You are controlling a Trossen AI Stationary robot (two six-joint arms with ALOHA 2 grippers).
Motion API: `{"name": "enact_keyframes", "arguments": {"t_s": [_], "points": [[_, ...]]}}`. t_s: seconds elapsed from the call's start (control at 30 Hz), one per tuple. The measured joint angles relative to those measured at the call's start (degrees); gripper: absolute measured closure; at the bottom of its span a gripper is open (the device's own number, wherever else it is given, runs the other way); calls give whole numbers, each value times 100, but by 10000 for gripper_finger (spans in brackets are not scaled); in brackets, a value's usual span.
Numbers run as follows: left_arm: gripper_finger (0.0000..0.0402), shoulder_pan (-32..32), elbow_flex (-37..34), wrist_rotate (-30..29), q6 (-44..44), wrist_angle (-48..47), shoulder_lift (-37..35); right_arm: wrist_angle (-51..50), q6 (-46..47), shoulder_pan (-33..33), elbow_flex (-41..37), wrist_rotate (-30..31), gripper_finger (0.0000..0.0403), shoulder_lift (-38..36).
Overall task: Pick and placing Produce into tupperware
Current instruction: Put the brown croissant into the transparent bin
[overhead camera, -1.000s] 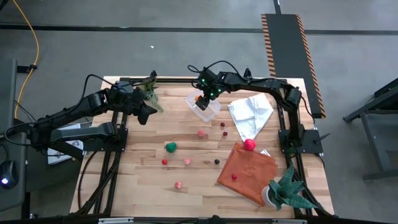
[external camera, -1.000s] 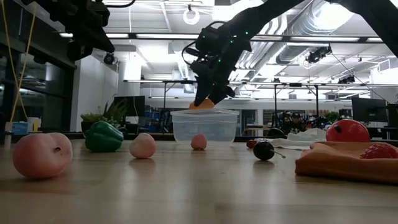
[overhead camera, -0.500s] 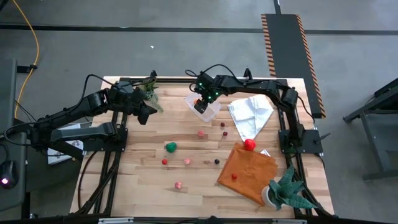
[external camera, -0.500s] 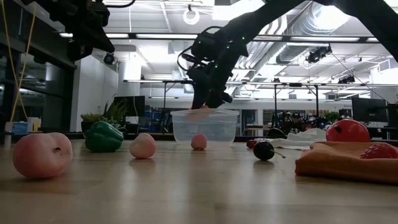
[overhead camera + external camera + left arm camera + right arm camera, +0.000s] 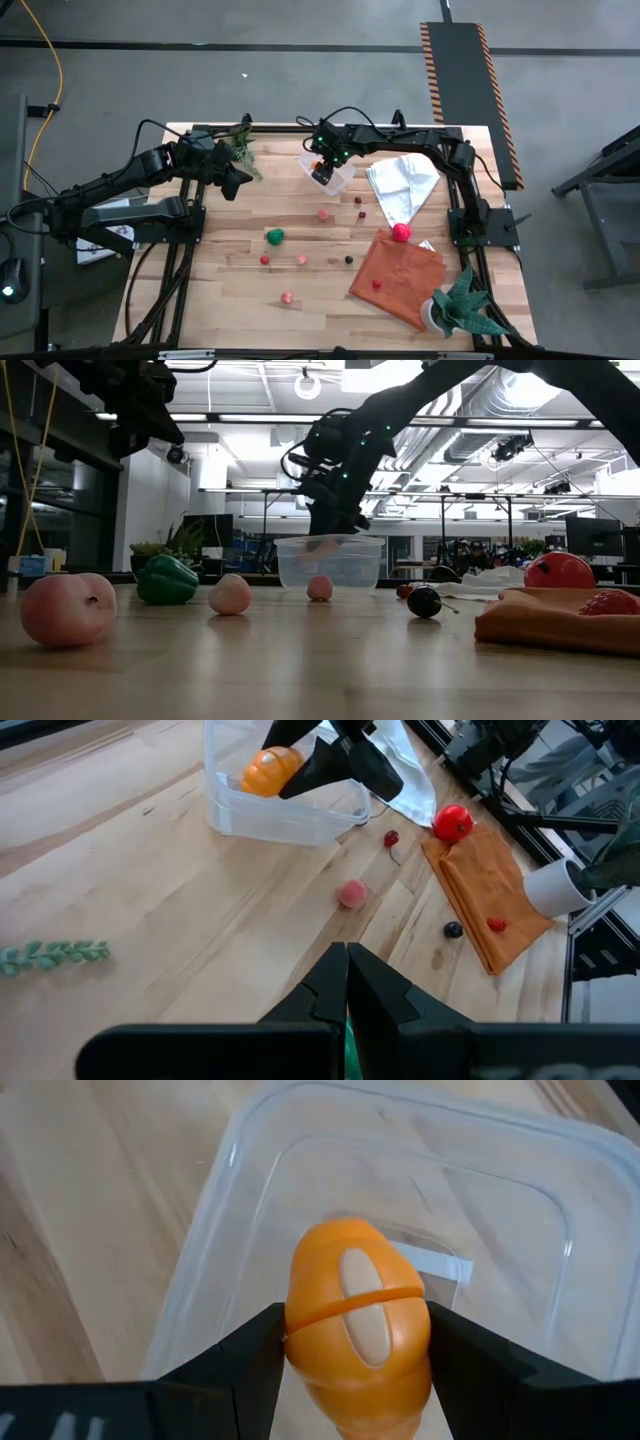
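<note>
Tupperware (image 5: 400, 1210) lies beneath my right gripper (image 5: 355, 1355), whose fingers clamp an orange toy pumpkin (image 5: 357, 1320), long axis toward twelve o'clock. My left gripper (image 5: 347, 982) waits closed, empty.

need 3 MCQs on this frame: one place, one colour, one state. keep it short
1. Where is the right gripper?
A. over the clear plastic rectangular container
B. over the orange cloth
C. off the table

2. What colour is the toy fruit between its jaws?
A. purple
B. orange
C. green

3. How are the left gripper jaws?
A. wide open
B. holding a pepper
C. shut, empty

Key: 1 A, the container lies directly beneath it; 2 B, the right wrist view shows an orange piece; 3 C, the fingers meet with nothing between.
</note>
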Motion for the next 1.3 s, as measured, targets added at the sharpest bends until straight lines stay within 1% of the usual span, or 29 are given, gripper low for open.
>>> {"name": "enact_keyframes", "arguments": {"t_s": [0.37,0.5,0.63,1.3], "points": [[401,0,0,2,15,0,2,63,-655,78,0,-9,199,0],[401,-2,1,2,38,0,2,83,-700,153,0,15,199,0],[401,0,0,2,37,0,2,85,-838,190,0,399,199,0],[401,-2,0,2,37,0,2,89,-802,173,4,461,198,0]]}}
